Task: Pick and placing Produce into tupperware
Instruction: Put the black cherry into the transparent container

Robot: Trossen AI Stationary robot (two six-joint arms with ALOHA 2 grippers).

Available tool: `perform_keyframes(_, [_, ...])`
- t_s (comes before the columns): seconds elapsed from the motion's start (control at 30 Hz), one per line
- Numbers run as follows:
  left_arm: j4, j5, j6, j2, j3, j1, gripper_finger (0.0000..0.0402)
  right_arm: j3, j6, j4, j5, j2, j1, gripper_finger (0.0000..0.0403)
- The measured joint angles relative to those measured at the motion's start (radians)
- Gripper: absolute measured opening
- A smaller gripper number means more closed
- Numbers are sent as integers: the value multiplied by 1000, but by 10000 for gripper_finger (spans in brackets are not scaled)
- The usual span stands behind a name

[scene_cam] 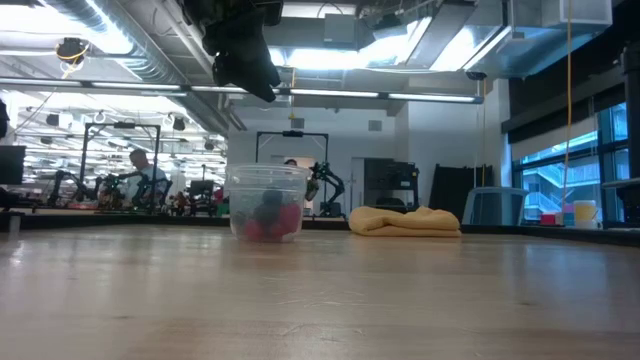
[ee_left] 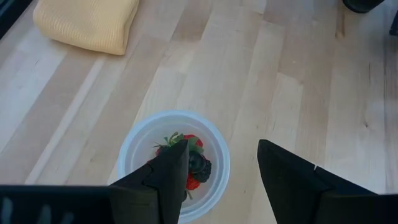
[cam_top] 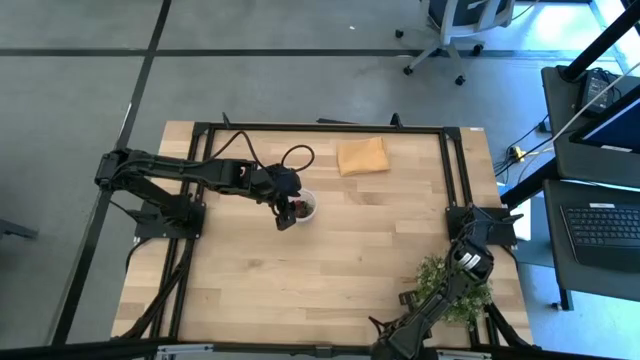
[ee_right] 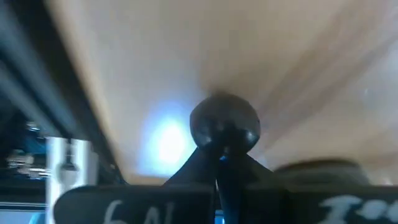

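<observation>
Pale wooden planks make up our table (cam_top: pixel 330 250), framed by black rails, with grey floor and an office chair (cam_top: pixel 455 25) beyond it. On our left side, our left arm reaches in from the table's edge toward the middle, and our left gripper (cam_top: pixel 289 212) hangs above the small translucent tub (cam_top: pixel 304 207), its fingers (ee_left: pixel 171 168) spread apart with nothing between them. From the left wrist camera we look down past those fingers into the tub (ee_left: pixel 174 162), where red strawberry pieces (ee_left: pixel 191 142) and a dark berry (ee_left: pixel 200 167) lie together. At table height the tub (scene_cam: pixel 266 203) stands upright on the wood with the red and dark fruit (scene_cam: pixel 270 220) at its bottom, the gripper well above its rim. Just behind and to the right lies a folded yellow cloth (cam_top: pixel 361 156), apart from the tub. Farther right, near the table's front corner, our right arm is folded over a bushy green plant (cam_top: pixel 445 285); our right gripper is shut.
</observation>
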Motion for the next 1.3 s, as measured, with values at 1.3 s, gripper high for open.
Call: perform_keyframes(1.3, [-16, -5, -24, -374, 0, -122, 184, 154, -131, 349, 659, -363, -465, 0])
